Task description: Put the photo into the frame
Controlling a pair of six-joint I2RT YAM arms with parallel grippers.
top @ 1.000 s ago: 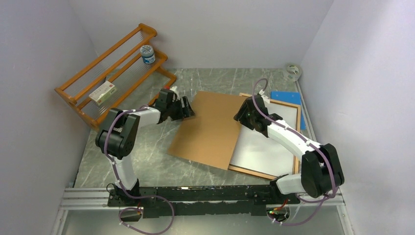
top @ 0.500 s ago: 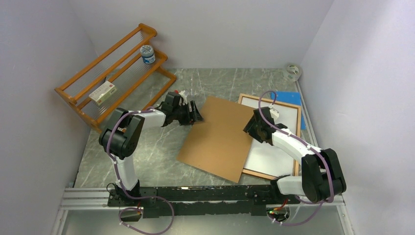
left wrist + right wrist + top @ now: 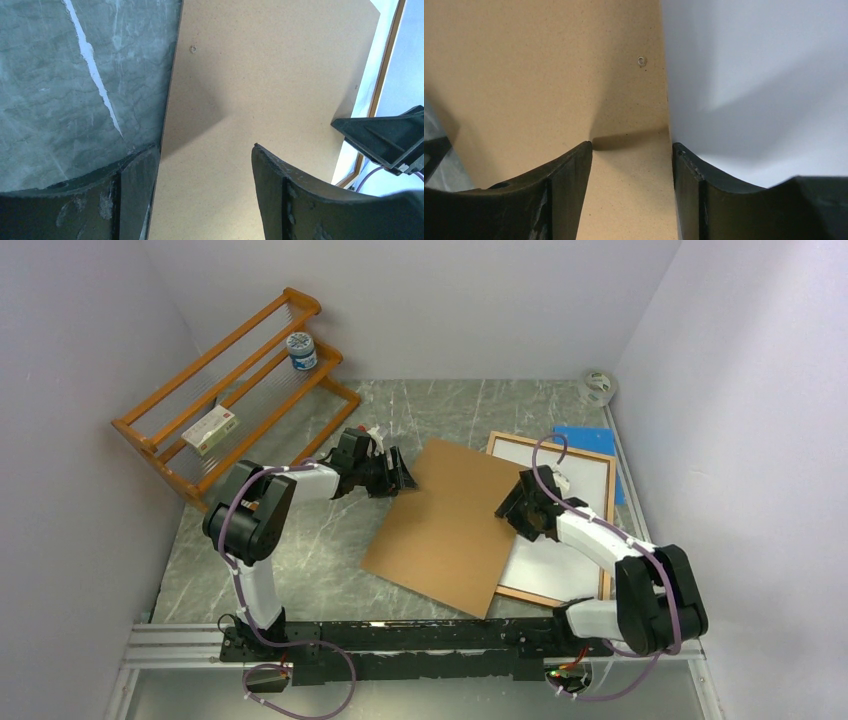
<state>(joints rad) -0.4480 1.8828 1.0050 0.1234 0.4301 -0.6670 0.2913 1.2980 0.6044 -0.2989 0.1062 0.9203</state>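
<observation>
Both claws stand open: the left claw (image 3: 403,478) astride the left edge of the backing board (image 3: 450,530), the right claw (image 3: 510,511) astride its right edge. The photo (image 3: 575,480) lies white-side up in the frame (image 3: 560,447), partly covered. Best slide the board squarely over, kept flat.

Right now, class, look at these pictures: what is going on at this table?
Two robot arms are working on a brown backing board that lies flat, its right edge overlapping the frame. The left gripper sits at the board's left edge and the right gripper at its right edge, both with jaws open. Inside the frame a white sheet shows, likely the photo face down.
</observation>
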